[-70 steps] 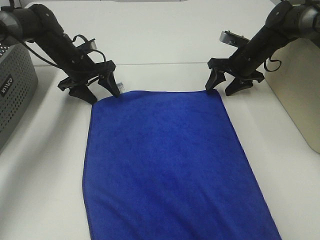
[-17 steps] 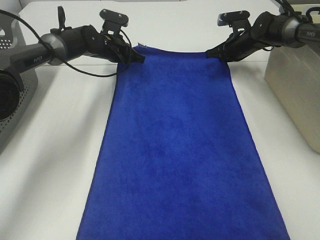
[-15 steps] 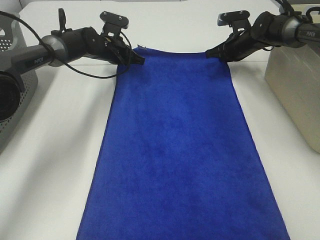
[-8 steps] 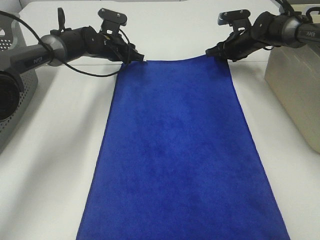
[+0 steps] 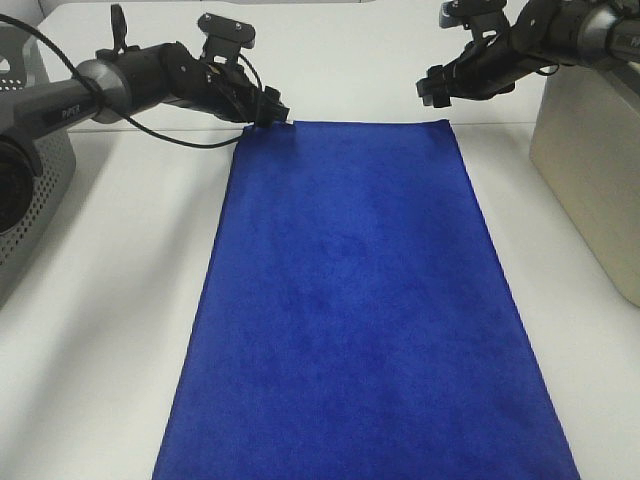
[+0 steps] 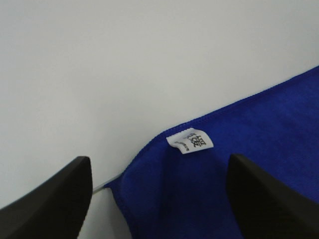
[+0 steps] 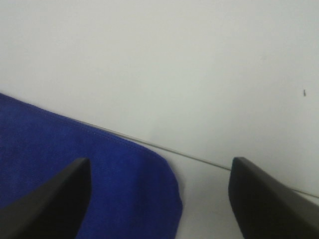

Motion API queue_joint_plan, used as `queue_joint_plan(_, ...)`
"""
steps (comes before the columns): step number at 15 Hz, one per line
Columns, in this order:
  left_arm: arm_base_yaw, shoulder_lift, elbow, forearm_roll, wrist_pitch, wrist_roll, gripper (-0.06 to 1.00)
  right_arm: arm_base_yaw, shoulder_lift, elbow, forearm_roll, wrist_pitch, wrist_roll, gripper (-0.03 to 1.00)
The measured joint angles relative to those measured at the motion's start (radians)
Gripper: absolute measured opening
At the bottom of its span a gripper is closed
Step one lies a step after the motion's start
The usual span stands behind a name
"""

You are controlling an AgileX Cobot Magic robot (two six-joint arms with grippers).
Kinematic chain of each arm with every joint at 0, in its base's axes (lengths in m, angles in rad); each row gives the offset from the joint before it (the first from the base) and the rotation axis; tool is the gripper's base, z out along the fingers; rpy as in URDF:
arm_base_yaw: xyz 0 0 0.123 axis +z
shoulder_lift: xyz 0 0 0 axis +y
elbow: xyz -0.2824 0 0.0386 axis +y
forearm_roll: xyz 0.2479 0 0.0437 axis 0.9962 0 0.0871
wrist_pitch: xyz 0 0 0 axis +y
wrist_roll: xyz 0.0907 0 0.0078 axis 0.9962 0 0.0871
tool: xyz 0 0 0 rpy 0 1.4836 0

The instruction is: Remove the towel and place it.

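Your towel (image 5: 355, 310) is lying flat on the white surface (image 5: 100, 300). Your left gripper (image 5: 272, 115) is hovering at its 11 o'clock corner, your right gripper (image 5: 432, 88) above 1 o'clock, both jaws wide, holding nothing.

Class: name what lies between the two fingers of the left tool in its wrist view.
The towel's corner with its white tag lies between the left tool's open fingers, on the white table.
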Motion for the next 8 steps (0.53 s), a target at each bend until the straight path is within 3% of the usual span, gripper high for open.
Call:
queue_joint_plan(3, 0.0, -0.06, 0.0, 0.001, 0.141, -0.05, 0.69, -0.001, -0.058, 0.0, -0.033, 0.081, 0.0, 0.76)
queue_joint_plan(4, 0.0, -0.103, 0.0, 0.034, 0.314, -0.109, 0.69, -0.001, -0.115, 0.0, -0.033, 0.21, 0.0, 0.76)
queue_joint_plan(8, 0.0, -0.218, 0.0, 0.182, 0.724, -0.279, 0.69, -0.001, -0.266, 0.0, -0.033, 0.64, 0.065, 0.76)
